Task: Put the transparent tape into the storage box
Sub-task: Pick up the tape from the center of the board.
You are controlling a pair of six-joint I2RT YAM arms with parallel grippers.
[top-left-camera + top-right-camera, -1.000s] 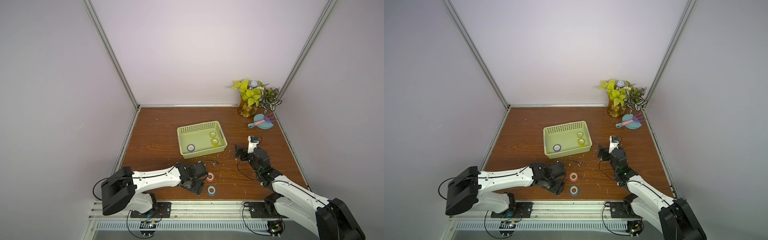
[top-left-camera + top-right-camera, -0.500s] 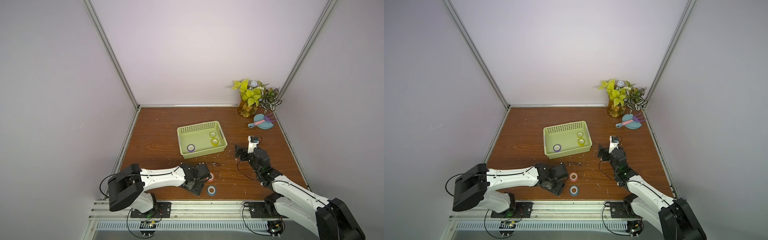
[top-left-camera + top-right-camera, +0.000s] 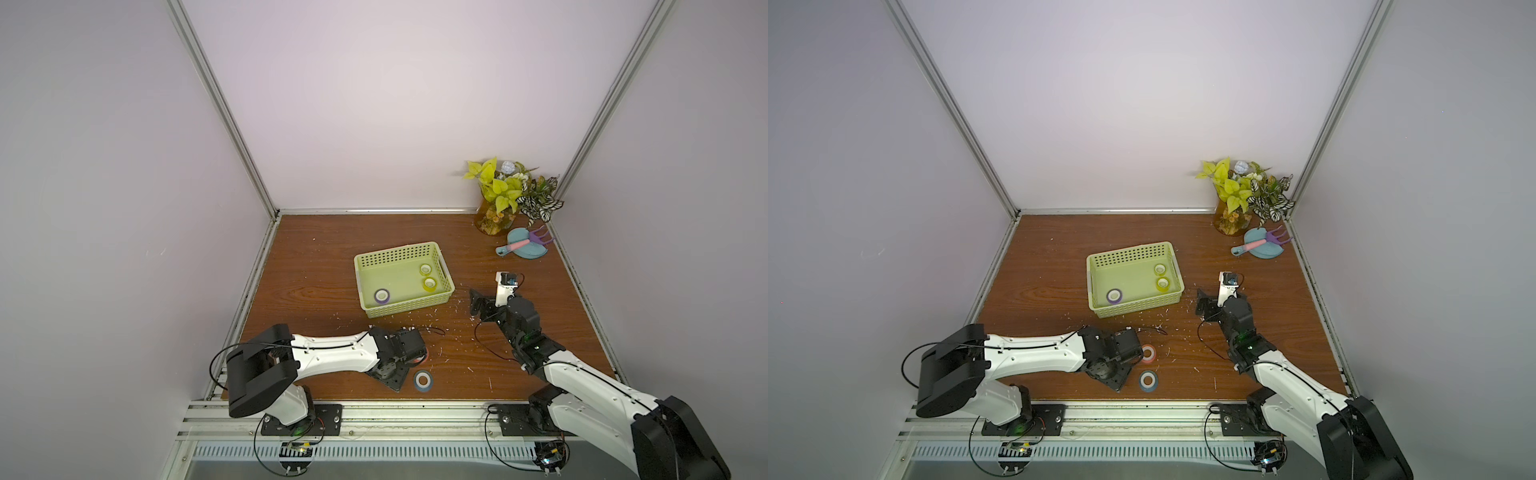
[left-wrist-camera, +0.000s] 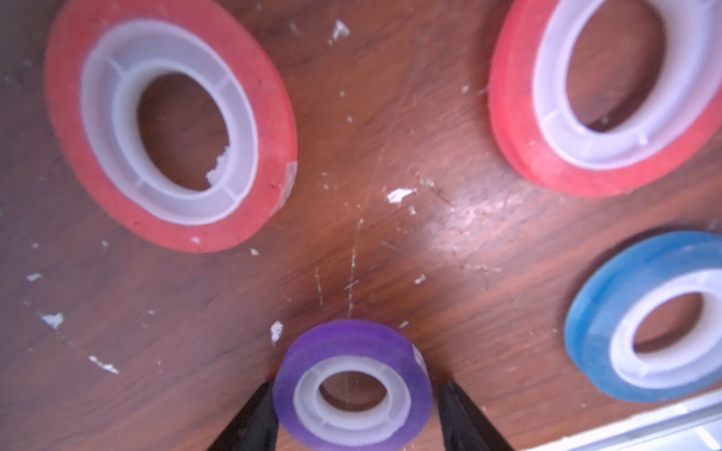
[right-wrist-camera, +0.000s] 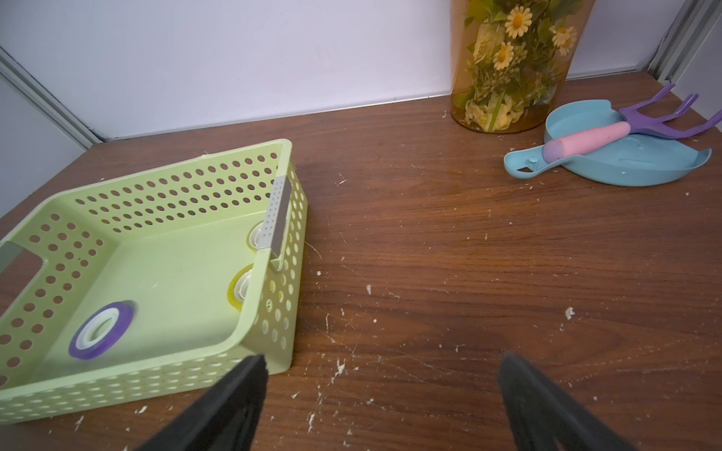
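on my left, the left gripper (image 4: pixel 356 388) sits low over the front part of the wooden table (image 3: pixel 316 266). in its wrist view a purple roll (image 4: pixel 351 351) of the transparent tape lies flat between the two black fingertips. one finger touches its rim and the other stands just beside it, so i cannot tell whether the hold is firm. around it on the wood lie an orange-red roll (image 4: pixel 168 236), a second orange-red roll (image 4: pixel 519 148) and a blue-teal roll (image 4: pixel 594 312), all flat and apart from one another, among white scraps. further back, mid-table, the storage box (image 3: pixel 395 258) stands upright. inside it are another purple roll (image 3: pixel 382 296) near its front left corner, and a yellow roll (image 3: pixel 425 269) and a second yellow roll (image 3: pixel 429 284) close together by the right wall. right of the box, the right gripper (image 5: pixel 383 361) has its jaws spread wide with nothing between them, over bare wood just beside the box's near right corner. in the far right corner stand a vase of plants (image 3: pixel 492 216) and a blue dustpan (image 3: pixel 536 251) with a small rake (image 3: pixel 519 246) lying on it.
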